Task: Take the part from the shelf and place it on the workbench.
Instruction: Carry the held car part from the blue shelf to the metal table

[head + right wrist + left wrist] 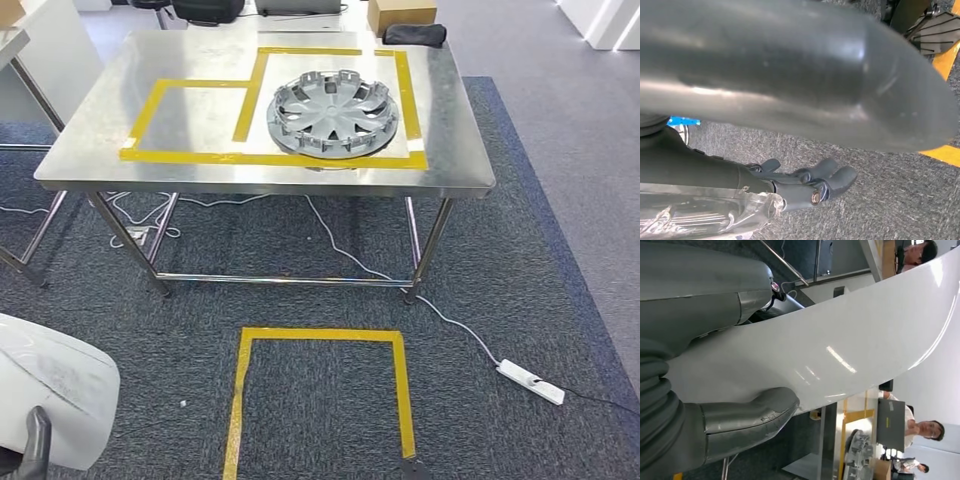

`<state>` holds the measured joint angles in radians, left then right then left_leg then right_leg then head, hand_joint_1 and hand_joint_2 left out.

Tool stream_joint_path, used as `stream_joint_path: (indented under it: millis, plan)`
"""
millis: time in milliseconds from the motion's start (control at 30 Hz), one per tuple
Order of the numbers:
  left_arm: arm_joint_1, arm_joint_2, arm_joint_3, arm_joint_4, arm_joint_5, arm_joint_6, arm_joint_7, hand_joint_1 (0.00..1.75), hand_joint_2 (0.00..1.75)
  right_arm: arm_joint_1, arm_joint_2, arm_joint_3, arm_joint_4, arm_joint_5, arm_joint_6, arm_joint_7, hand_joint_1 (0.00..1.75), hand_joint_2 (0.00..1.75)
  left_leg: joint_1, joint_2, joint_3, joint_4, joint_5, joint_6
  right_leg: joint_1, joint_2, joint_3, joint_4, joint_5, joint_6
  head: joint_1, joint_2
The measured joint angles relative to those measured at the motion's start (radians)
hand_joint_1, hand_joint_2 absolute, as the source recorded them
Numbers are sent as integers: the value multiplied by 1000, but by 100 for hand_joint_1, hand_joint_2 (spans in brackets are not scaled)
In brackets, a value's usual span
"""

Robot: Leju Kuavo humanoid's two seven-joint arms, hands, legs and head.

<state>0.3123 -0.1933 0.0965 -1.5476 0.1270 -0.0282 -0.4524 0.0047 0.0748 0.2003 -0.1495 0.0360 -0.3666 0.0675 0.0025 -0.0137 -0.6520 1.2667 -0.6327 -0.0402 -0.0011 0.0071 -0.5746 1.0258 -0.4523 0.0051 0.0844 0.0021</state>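
An office floor turned robot test lab, seen from my cameras: a stainless-steel surface (90, 150) marked with yellow tape (189, 157), more tape (321, 336) squared on the grey carpet (513, 260), a power strip (530, 382) at 4 o'clock, people at laptops (890, 424) beyond.

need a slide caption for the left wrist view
Left hand grips a glossy white curved panel, with the steel workbench and grey wheel cover beyond.
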Motion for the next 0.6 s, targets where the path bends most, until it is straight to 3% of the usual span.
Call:
stream_joint_path:
  millis: [33, 67, 133, 200, 300, 333, 400, 467, 500, 533, 567, 600]
  plan:
    - [0, 0, 0, 0, 0, 0, 0, 175, 175, 1, 0, 0, 0, 0, 0, 0, 0, 0, 2, 0, -12, -12, 6, -2, -3, 0, 10, 0, -8, 2, 0, 0]
    - [1, 1, 0, 0, 0, 0, 0, 175, 175, 1, 0, 0, 0, 0, 0, 0, 0, 0, 4, 1, -10, -49, 37, -4, -6, 1, 22, 0, -17, 5, 0, 0]
    - [1, 1, 0, 0, 1, 1, 0, 175, 175, 2, 0, 0, 0, 0, 0, 0, 0, 0, 11, 9, 12, -160, 133, -8, -8, 2, 40, 2, -37, 17, -4, 0]
    - [0, 1, -1, 1, 1, 1, 2, 175, 175, 1, -1, 0, 0, 0, -1, 0, 0, 0, 15, 20, 26, -233, 178, -3, -7, 2, 56, 0, -58, 33, -8, 0]
    - [2, 1, -1, 1, 2, 2, 3, 175, 175, 0, -1, 0, 0, 0, -1, 0, 0, 0, 16, 16, 42, -251, 185, 23, -8, -2, 82, 3, -65, 56, -6, 0]
    - [3, 1, -1, 1, 3, 2, 3, 175, 175, -1, -1, 0, 0, 0, -1, 0, 0, 0, 16, 15, 52, -252, 190, 32, -9, -3, 76, 26, -72, 61, -4, 0]
    - [3, 1, -1, 1, 4, 3, 3, 175, 175, -2, -1, 0, 0, 0, -1, 0, 0, 0, 14, 15, 68, -252, 189, 45, -10, -3, 23, 128, -113, 66, -1, 0]
    - [3, 1, -1, 1, 4, 2, 3, 175, 175, -2, -1, 0, 0, 0, -1, 0, 0, 0, 9, 14, 78, -252, 178, 52, -9, -3, -60, 247, -167, 67, -1, 0]
    - [3, 1, -1, 1, 4, 2, 3, 175, 175, -1, -1, 1, 0, 0, -1, 0, 0, 0, 7, 13, 85, -252, 170, 53, -9, -3, -88, 274, -183, 66, 0, 0]
    - [4, 1, -1, 1, 4, 2, 3, 175, 175, 1, -1, 1, 0, 0, -1, 0, 0, 0, 6, 11, 94, -252, 163, 54, -8, -3, -101, 268, -182, 63, -1, 0]
    - [4, 1, -1, 1, 4, 2, 3, 175, 175, 3, -1, 0, 0, 0, -1, -1, 0, 0, 4, 9, 105, -252, 154, 53, -7, -3, -98, 228, -157, 59, 0, 0]
    - [4, 1, -1, 1, 4, 2, 3, 175, 175, 5, -1, 0, 0, 0, -1, -1, 0, 0, 3, 7, 116, -252, 145, 51, -5, -3, -85, 167, -112, 52, 0, 0]
